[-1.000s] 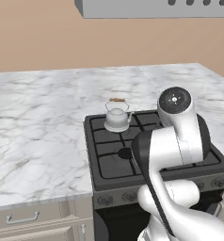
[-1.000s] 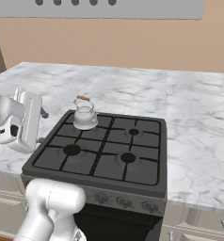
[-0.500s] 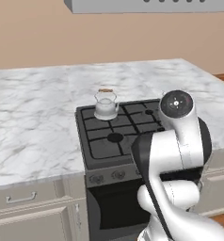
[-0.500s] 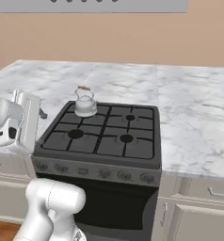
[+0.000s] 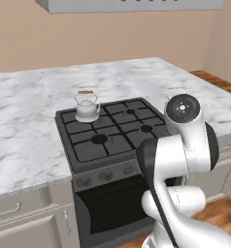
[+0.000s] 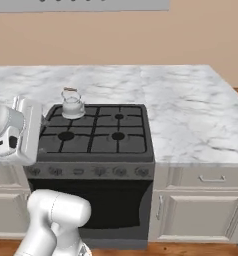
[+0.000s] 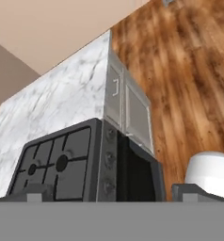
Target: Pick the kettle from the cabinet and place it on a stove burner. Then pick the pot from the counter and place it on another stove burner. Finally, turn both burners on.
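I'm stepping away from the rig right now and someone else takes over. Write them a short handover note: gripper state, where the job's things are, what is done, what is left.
Gripper: jaws open, nothing held; the hand view looks across the range front toward the floor.
Kettle: upright on the back left burner of the range.
Counter: white marble on both sides of the range, with no pot in sight on it.
Done: kettle placed on a burner.
Left: find the pot, set it on another burner, then turn both burners on at the front knobs. Whether any knob has been turned I cannot tell.
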Controlling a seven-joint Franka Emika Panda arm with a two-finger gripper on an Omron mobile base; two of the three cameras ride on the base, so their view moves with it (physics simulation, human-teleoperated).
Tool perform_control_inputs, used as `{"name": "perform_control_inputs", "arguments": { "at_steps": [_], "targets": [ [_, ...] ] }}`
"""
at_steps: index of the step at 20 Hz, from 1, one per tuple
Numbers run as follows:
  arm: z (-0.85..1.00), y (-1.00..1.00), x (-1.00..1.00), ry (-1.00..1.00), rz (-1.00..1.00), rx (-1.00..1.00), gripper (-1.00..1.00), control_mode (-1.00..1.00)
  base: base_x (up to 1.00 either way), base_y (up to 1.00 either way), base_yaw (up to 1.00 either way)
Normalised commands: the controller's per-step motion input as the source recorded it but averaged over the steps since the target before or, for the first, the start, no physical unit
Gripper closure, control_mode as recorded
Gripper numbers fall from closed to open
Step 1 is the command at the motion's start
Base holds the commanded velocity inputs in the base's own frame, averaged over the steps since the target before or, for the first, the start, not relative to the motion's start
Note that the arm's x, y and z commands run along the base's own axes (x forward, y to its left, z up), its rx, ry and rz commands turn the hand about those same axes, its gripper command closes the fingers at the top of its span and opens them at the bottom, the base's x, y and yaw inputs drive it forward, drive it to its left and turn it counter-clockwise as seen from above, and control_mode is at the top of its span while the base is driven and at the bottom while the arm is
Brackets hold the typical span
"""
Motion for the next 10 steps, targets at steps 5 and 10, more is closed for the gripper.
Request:
{"name": "perform_control_inputs", "arguments": {
  "at_steps": [5, 10],
  "targets": [
    [0.0, 0.0, 0.0, 0.0, 0.0, 0.0, -1.0, 1.0, -0.18, 0.0, -0.43],
    [0.0, 0.0, 0.0, 0.0, 0.0, 0.0, -1.0, 1.0, -0.13, 0.0, -0.47]
  ]
}}
